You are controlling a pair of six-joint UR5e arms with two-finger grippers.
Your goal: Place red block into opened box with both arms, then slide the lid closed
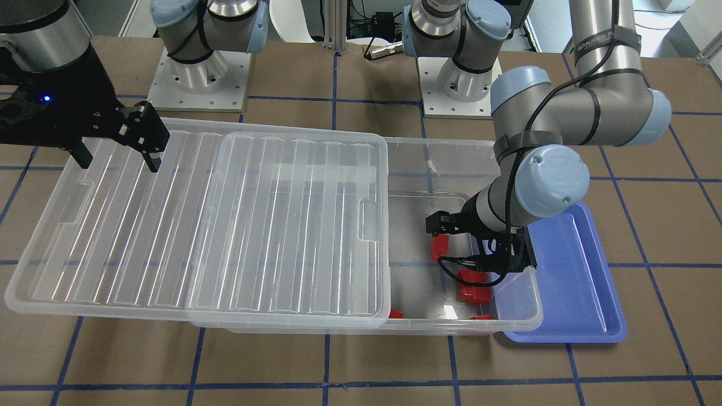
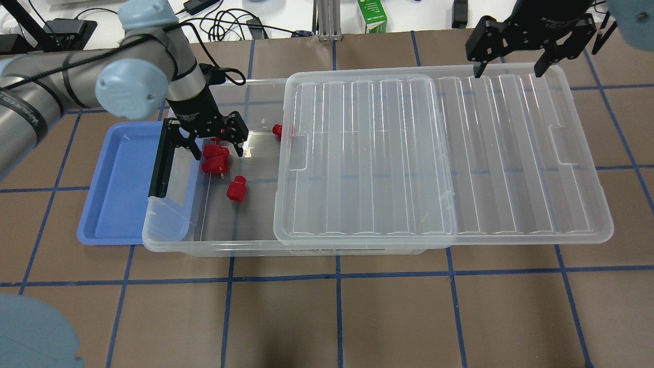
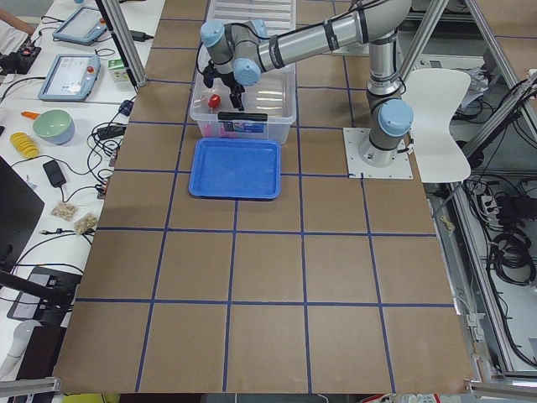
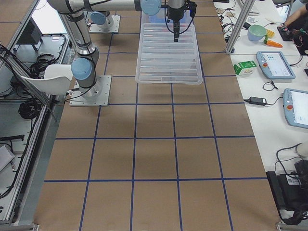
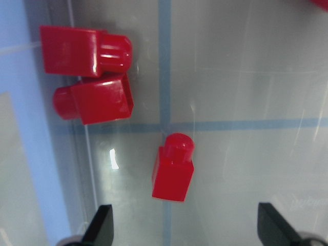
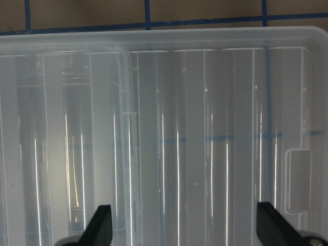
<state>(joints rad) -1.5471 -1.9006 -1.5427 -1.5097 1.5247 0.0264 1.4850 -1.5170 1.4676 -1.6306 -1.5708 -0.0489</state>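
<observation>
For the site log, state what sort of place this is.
Probably a robotics lab workcell: a silver-grey jointed left robot arm and its matching right arm bolted to a brown table gridded with blue tape, plus a side bench with blue-cased touchscreen control pendants.

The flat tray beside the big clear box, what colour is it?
Blue. The shallow blue plastic tray shows best in the left exterior view.

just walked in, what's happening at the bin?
The left hand, open, hangs over the uncovered end of the box, above loose red blocks, gripping none. The lid is slid partway off, overhanging the other end. The right hand, also open, hovers over that overhanging part.
</observation>
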